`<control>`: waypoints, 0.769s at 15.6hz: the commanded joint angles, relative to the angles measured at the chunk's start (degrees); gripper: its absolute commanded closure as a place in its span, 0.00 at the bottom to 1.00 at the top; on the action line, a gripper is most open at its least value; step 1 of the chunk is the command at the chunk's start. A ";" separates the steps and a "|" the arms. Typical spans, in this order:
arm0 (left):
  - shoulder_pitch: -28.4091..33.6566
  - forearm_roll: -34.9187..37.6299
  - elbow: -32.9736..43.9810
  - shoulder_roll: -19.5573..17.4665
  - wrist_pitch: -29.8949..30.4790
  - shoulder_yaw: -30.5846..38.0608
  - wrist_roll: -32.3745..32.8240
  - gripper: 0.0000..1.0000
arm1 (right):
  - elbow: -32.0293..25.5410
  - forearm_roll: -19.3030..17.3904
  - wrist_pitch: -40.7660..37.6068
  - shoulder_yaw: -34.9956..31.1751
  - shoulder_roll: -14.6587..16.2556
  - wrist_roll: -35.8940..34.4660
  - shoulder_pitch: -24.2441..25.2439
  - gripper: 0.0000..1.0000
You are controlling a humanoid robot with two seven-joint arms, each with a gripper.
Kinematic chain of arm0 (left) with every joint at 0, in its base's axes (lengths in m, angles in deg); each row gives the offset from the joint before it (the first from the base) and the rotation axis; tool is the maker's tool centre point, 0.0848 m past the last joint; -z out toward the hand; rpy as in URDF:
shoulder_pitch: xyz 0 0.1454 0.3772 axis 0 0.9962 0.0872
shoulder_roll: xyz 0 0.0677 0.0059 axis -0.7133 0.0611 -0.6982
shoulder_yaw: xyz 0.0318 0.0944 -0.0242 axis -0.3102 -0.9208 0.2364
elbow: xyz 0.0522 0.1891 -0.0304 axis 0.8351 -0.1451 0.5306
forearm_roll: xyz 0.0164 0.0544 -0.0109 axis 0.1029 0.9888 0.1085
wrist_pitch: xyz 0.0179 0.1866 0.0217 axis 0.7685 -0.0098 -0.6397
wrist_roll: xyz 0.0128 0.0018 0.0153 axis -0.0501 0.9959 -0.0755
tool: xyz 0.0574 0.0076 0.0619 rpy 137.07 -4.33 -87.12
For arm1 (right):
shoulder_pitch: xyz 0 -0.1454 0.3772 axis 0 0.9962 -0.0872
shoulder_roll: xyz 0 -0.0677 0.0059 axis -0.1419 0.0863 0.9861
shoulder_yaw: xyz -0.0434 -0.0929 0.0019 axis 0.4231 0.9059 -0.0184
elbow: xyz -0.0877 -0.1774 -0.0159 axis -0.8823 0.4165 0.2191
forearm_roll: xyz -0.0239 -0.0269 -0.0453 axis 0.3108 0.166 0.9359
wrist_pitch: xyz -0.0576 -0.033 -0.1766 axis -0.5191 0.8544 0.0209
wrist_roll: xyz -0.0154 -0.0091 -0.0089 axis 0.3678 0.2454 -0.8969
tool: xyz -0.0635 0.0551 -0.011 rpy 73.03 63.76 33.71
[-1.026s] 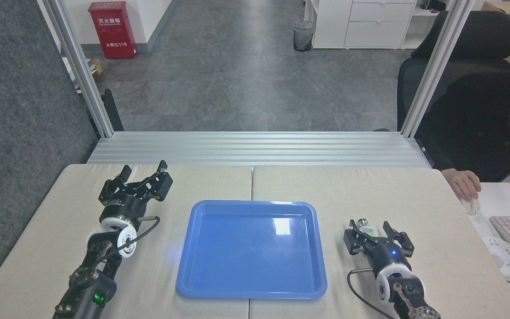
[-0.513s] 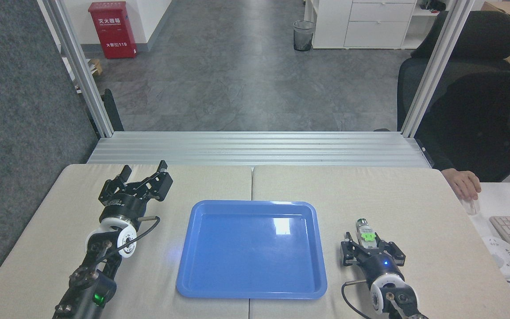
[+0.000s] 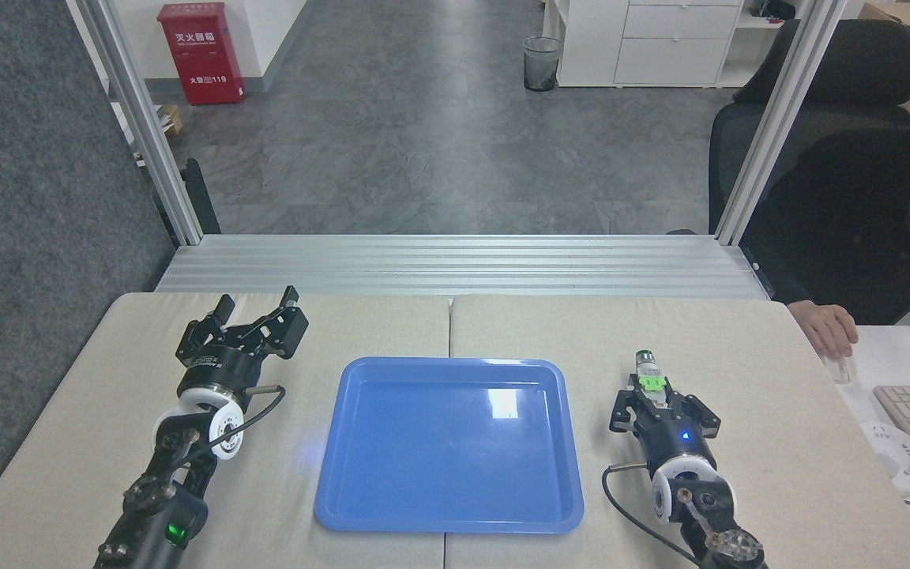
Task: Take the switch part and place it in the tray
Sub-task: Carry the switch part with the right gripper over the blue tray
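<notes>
One switch part [image 3: 649, 374], one tray [image 3: 449, 444], two grippers. Switch part sat btwn the fingers of right gripper [image 3: 659, 393], clamped on it, dark round end sticking out past fingertips, just right of tray, apart from its rim. Tray had nothing in it. Left gripper [image 3: 256, 305] spread wide, nothing held, left of tray.

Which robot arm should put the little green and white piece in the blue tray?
The right one. The right gripper is shut on the switch part, just beside the tray. The left gripper is open, holds nothing, and sits to the left of the tray.
</notes>
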 commanded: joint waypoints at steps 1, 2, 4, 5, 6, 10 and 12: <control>0.00 0.00 0.00 0.00 0.01 -0.08 -0.03 0.00 | -10.05 1.25 0.70 7.55 -10.17 0.29 -3.28 1.00; 0.00 0.00 0.00 0.00 0.01 -0.08 -0.03 0.00 | -10.06 3.44 0.70 11.59 -12.47 0.38 -3.03 1.00; 0.00 0.00 0.00 0.00 0.01 0.01 -0.03 0.00 | -9.97 6.00 0.36 17.06 -15.11 0.56 -1.98 1.00; 0.00 0.00 0.00 0.00 0.01 -0.08 -0.03 0.00 | -9.71 6.27 0.18 19.34 -15.56 1.51 -0.84 1.00; 0.00 0.00 0.00 0.00 0.01 0.01 -0.03 0.00 | -9.53 6.36 -0.17 21.11 -15.39 2.57 0.39 1.00; 0.00 0.00 0.00 0.00 0.01 0.01 -0.03 0.00 | -4.88 9.51 -2.19 22.35 -14.95 5.37 4.26 1.00; 0.00 0.00 0.00 0.00 0.01 -0.08 -0.03 0.00 | -3.74 11.36 -3.51 22.27 -14.77 7.57 5.15 0.98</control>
